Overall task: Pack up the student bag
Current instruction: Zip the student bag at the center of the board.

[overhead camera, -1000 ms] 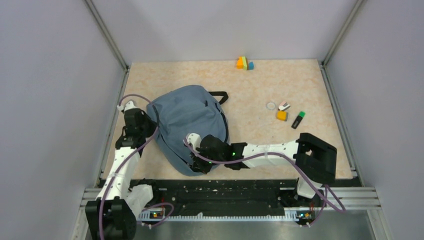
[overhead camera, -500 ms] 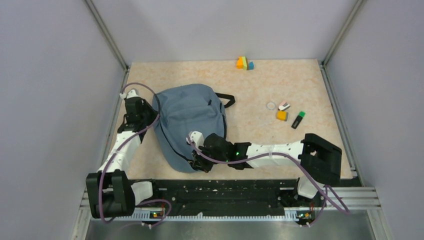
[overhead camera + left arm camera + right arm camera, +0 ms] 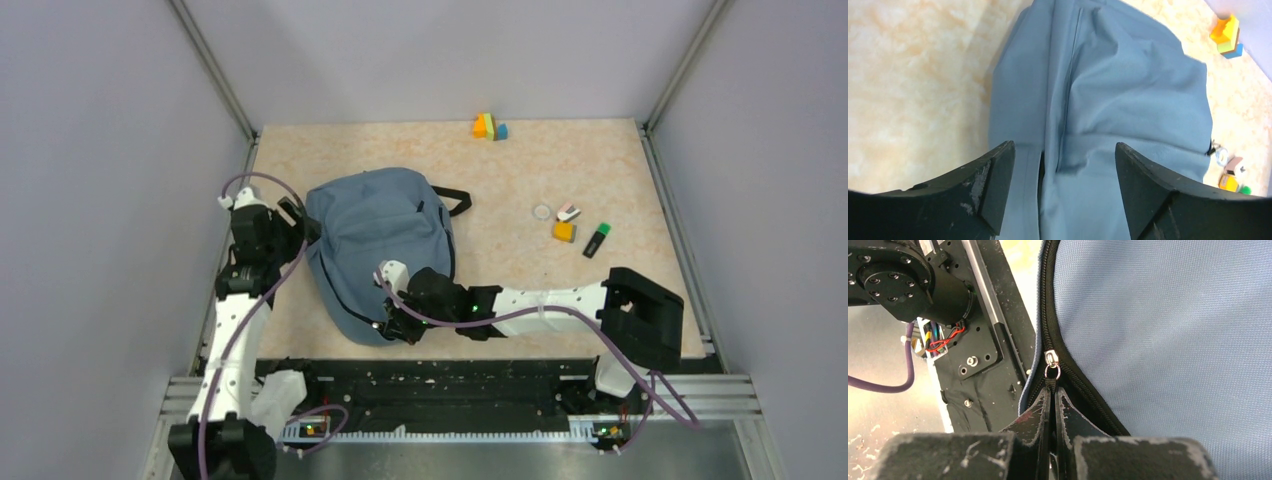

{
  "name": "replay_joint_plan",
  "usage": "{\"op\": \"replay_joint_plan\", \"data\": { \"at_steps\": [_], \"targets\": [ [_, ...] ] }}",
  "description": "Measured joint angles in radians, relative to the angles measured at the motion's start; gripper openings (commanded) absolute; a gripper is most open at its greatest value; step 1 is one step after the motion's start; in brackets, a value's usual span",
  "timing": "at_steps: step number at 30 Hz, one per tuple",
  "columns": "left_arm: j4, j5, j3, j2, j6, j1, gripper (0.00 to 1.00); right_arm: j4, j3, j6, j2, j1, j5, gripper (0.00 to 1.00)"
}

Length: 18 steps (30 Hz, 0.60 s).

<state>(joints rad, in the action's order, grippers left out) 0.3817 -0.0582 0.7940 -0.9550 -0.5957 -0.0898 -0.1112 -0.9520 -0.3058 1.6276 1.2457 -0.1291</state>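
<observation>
Close up and overhead, pinching the zipper pull (image 3: pixel 1051 371) of the bag (image 3: pixel 380 230) tight with the right gripper (image 3: pixel 1052 392), holding the left gripper (image 3: pixel 1064 150) wide over fabric.

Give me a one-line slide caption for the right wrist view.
Close-up: right gripper shut on the zipper pull at the edge of the blue bag.

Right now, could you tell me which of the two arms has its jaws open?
The left arm: its jaws stand wide apart by the student bag, gripping nothing, whereas those of the right arm are pinched shut on the zipper pull.
</observation>
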Motion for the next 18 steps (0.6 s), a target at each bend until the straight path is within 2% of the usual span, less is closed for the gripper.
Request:
{"op": "replay_joint_plan", "data": {
  "at_steps": [5, 9, 13, 18],
  "targets": [
    [0.205, -0.006, -0.037, 0.183, -0.036, 0.007, 0.75, -0.011, 0.0, -0.005, 0.0, 0.0, 0.011, 0.0],
    [0.334, -0.032, -0.075, 0.259, -0.064, 0.012, 0.74, -0.017, -0.014, -0.005, 0.012, 0.0, 0.016, 0.0],
    [0.453, -0.073, -0.087, 0.278, -0.064, 0.013, 0.72, -0.025, -0.029, -0.006, 0.026, 0.0, 0.014, 0.0],
    [0.524, -0.12, -0.089, 0.26, -0.06, 0.013, 0.72, -0.031, -0.032, -0.006, 0.036, 0.0, 0.014, 0.0]
  ]
}}
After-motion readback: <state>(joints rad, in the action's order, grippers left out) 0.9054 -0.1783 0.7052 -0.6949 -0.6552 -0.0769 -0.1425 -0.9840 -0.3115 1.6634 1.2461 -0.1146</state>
